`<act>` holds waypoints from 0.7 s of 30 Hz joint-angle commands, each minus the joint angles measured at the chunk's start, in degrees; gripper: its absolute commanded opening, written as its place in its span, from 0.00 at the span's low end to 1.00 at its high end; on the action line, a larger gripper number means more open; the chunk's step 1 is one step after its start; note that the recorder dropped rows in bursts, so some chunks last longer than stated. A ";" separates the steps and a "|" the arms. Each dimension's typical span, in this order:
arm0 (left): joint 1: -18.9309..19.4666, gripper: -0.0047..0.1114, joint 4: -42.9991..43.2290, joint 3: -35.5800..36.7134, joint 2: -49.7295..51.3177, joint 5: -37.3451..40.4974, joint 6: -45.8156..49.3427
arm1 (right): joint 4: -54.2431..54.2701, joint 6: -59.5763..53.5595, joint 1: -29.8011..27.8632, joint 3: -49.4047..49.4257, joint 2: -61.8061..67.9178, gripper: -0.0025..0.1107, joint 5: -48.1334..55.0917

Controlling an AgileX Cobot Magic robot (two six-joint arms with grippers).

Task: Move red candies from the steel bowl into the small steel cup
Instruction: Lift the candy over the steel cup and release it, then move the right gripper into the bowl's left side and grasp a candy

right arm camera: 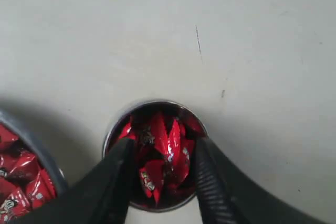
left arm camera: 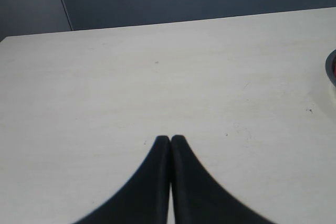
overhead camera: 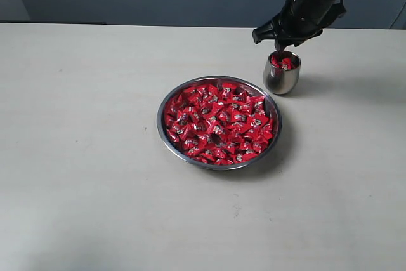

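Note:
The steel bowl [overhead camera: 166,103] sits mid-table, heaped with red candies [overhead camera: 219,122]; its rim [right arm camera: 37,148] and a few red candies [right arm camera: 21,179] also show in the right wrist view. Behind it to the right stands the small steel cup [overhead camera: 281,79], with red candies [overhead camera: 283,62] inside. My right gripper [overhead camera: 279,46] hangs directly over the cup's mouth. In the right wrist view that gripper [right arm camera: 164,148] stands open, its fingers spread over the cup [right arm camera: 113,127], with red candies [right arm camera: 163,150] lying loose below. My left gripper [left arm camera: 170,139] is shut and empty over bare table.
The steel bowl's rim [left arm camera: 331,69] peeks in at the edge of the left wrist view. The pale table [overhead camera: 82,157] stretches around bowl and cup, with a dark wall behind its far edge.

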 commanded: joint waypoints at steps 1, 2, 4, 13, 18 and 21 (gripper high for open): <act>-0.02 0.04 0.11 -0.48 -0.27 -0.46 -0.15 | 2.80 -0.45 -0.34 -0.35 -2.72 0.36 0.82; -0.02 0.04 0.11 -0.48 -0.27 -0.46 -0.15 | 6.32 -0.81 -0.34 -0.35 -3.82 0.36 1.65; -0.02 0.04 0.11 -0.48 -0.27 -0.46 -0.15 | 15.73 -5.01 -0.12 -0.14 -4.72 0.36 4.13; -0.02 0.04 0.11 -0.48 -0.27 -0.46 -0.15 | 23.08 -10.66 14.40 0.98 -4.01 0.34 9.69; -0.02 0.04 0.11 -0.48 -0.27 -0.46 -0.15 | 20.99 -8.31 16.61 0.98 -1.15 0.34 11.54; -0.02 0.04 0.11 -0.48 -0.27 -0.46 -0.15 | 21.69 -6.15 17.00 0.98 1.12 0.34 12.80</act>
